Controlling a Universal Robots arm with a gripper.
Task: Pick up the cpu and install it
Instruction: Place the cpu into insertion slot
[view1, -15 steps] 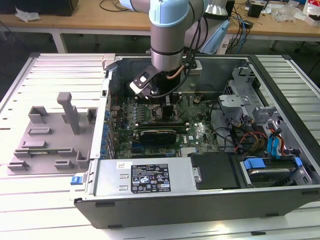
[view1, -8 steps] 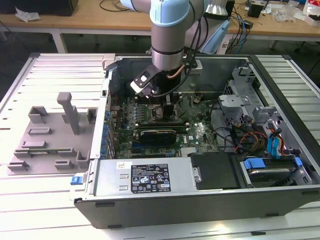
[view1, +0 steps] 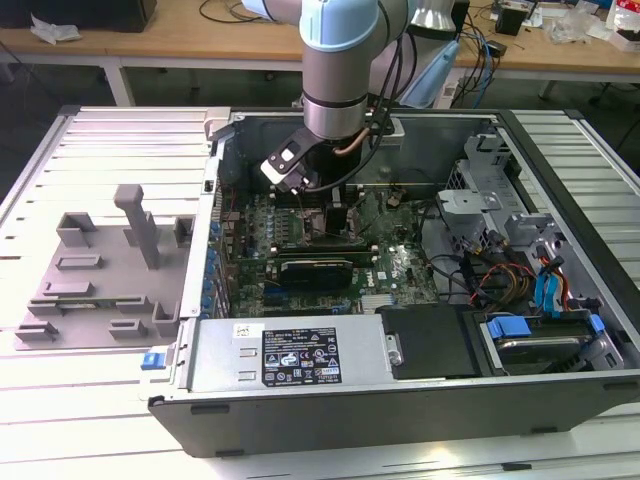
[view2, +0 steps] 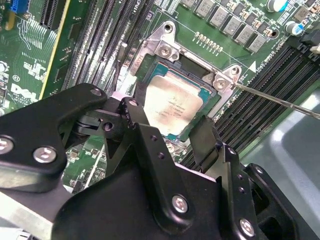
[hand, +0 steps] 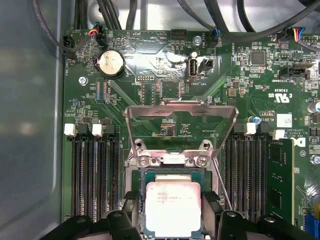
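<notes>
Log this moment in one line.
gripper: low over cpu | cpu: at socket | socket lid: raised | grip: unclear

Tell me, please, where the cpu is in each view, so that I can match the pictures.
Exterior view: hidden under the gripper, at the middle of the motherboard.
Second wrist view: cpu, close to the gripper's black body.
First wrist view: cpu, beside the raised frame.
Shared landmark, both wrist views: the thin lever beside the cpu.
</notes>
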